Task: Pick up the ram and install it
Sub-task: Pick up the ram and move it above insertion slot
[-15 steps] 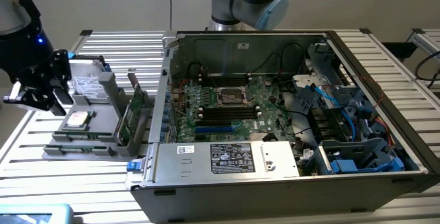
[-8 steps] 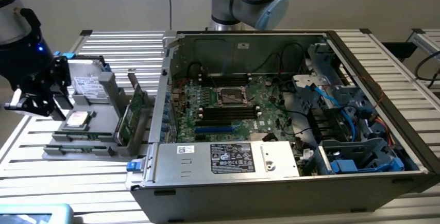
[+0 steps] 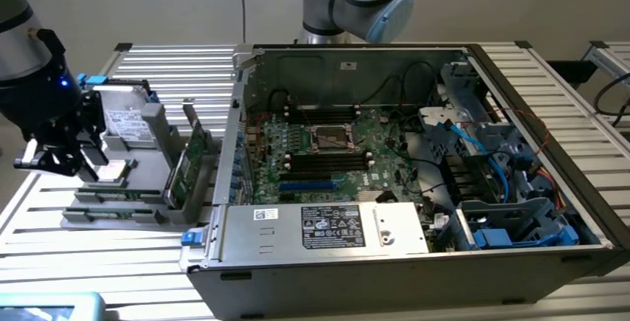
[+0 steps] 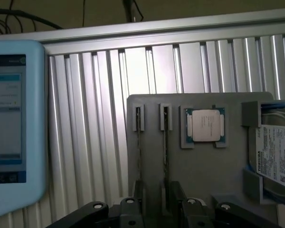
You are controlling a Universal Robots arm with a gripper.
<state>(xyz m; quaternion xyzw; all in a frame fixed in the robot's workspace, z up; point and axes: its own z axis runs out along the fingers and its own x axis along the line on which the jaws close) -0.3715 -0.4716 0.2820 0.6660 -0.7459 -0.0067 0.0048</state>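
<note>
Two ram sticks stand on edge in slots of the grey holder tray (image 4: 213, 171): one ram (image 4: 166, 147) and a second ram (image 4: 139, 142) beside it. In the exterior view they are thin green strips (image 3: 116, 195) at the tray's near end. My gripper (image 4: 156, 202) is open and hovers above the tray, its black fingers (image 4: 176, 194) still well above the ram sticks. In the exterior view the gripper (image 3: 57, 160) hangs over the tray's left side. The motherboard's black memory slots (image 3: 325, 160) lie inside the open computer case (image 3: 295, 262).
The tray also holds a processor chip (image 4: 203, 125), a hard drive (image 4: 276, 159) and an upright green expansion card (image 3: 194, 160). A tablet in a pale blue case (image 4: 14, 123) lies on the slatted table. Cables and drive cages crowd the case on the exterior view's right.
</note>
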